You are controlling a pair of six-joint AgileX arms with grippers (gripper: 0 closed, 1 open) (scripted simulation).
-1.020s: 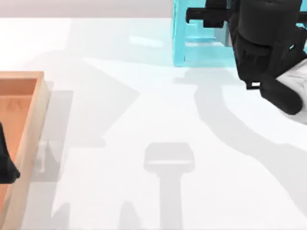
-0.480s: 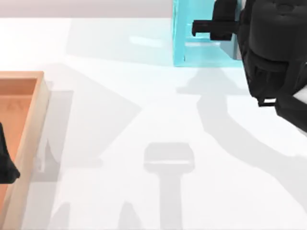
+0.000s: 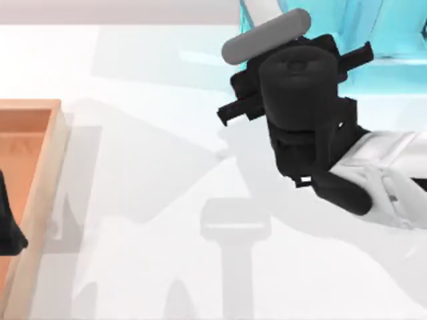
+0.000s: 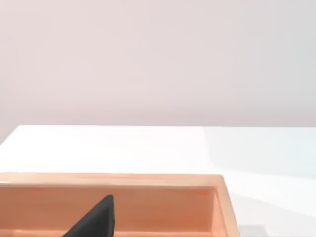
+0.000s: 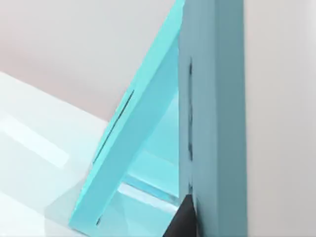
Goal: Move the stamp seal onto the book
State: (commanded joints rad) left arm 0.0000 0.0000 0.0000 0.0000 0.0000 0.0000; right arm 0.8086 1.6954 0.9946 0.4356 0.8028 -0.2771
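The big white table [image 3: 133,167] looked the same as a moment before. The light blue shelf [image 3: 393,33] stood at the far side, toward the right. The wooden tray [image 3: 50,173] sat at the left edge and had not moved.

The big change was my right arm [image 3: 300,113]. A second before, it hung over the far right corner, in front of the shelf. Now it had swung left, toward the middle of the table, and it covered less of the shelf's front. The right gripper [image 3: 353,55] was close to the shelf wall. I could not tell if its claw was open, shut or holding something.

The left gripper [image 3: 8,230] stayed parked over the tray. I could not tell its claw.

I could not tell where the book was. It may have been hidden under the right arm or by the shelf. I think the arm was moving somewhere for the job, but the stamp seal was not yet on the book as far as I could see.
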